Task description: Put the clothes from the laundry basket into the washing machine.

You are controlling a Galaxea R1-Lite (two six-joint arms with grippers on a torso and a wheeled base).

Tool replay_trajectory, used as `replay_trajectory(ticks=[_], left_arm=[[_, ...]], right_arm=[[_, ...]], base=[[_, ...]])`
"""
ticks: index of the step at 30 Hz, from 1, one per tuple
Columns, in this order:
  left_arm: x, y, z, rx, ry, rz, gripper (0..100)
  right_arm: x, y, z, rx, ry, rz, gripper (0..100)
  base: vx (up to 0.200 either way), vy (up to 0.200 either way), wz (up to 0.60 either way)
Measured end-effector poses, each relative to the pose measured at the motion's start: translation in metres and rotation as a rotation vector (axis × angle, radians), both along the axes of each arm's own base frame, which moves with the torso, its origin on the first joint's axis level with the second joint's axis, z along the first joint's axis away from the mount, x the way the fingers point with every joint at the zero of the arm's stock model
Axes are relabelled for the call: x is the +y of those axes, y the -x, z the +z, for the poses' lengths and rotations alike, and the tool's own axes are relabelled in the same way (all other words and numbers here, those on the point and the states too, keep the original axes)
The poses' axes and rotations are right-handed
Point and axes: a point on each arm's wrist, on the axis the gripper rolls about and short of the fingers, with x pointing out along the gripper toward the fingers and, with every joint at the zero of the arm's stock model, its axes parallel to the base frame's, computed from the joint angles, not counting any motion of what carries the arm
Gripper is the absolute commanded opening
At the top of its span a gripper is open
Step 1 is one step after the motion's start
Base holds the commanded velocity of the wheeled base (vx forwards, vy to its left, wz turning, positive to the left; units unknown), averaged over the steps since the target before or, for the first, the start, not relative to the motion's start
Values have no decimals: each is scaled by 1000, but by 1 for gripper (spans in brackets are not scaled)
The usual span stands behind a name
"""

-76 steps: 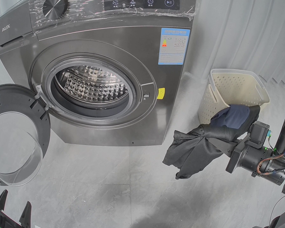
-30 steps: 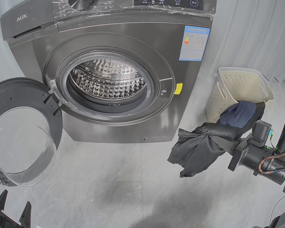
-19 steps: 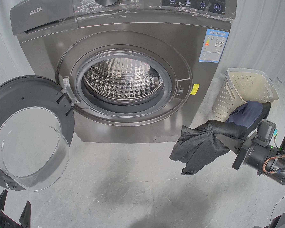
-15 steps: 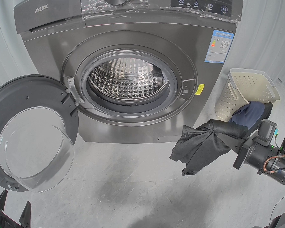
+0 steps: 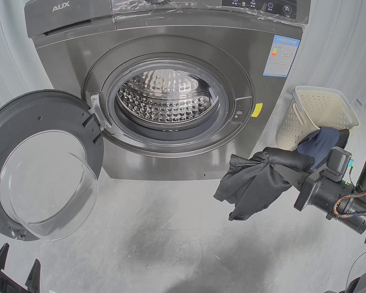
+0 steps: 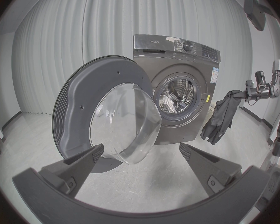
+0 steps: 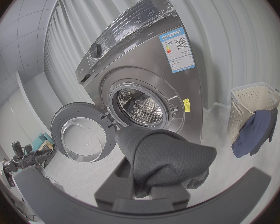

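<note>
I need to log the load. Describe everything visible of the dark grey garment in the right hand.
The dark grey garment is thin, limp cloth with a fine mesh-like weave, crumpled. The right hand is shut on one bunched part, which drapes over it; the rest hangs in loose folds above the floor. It hangs before the right front corner of the washing machine, apart from it and from the navy garment on the laundry basket.
</note>
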Motion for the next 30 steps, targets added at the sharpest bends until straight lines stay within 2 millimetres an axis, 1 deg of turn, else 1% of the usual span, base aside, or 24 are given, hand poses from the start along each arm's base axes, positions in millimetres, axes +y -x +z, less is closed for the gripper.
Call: replay_trajectory(ticks=[2,7,11,13,15,19,23,27,30], left_arm=[[0,0,0,0,-14,-3,100],[0,0,0,0,-8,-3,100],[0,0,2,-18,-3,-12,100],[-1,2,9,-50,2,-36,100],[-2,6,22,-97,6,-91,100],[-6,9,45,-122,5,-275,100],[-8,-3,55,-46,14,-386,100],[-9,-22,65,18,20,-445,100],[-10,-40,74,44,17,-478,100]], right_arm=[[5,-2,2,9,-22,-1,0],[24,-8,8,36,-103,24,0],[36,-14,13,3,-146,45,0],[41,-17,13,-10,-159,51,0],[46,-21,14,-35,-183,56,0],[60,-29,13,-62,-211,65,0],[72,-36,12,-72,-225,73,0],[83,-40,11,-83,-240,86,0],[90,-43,10,-88,-246,94,0]], base=[[0,0,0],[0,0,0],[0,0,0],[0,0,0],[0,0,0],[0,0,0],[0,0,0],[0,0,0],[0,0,0]])
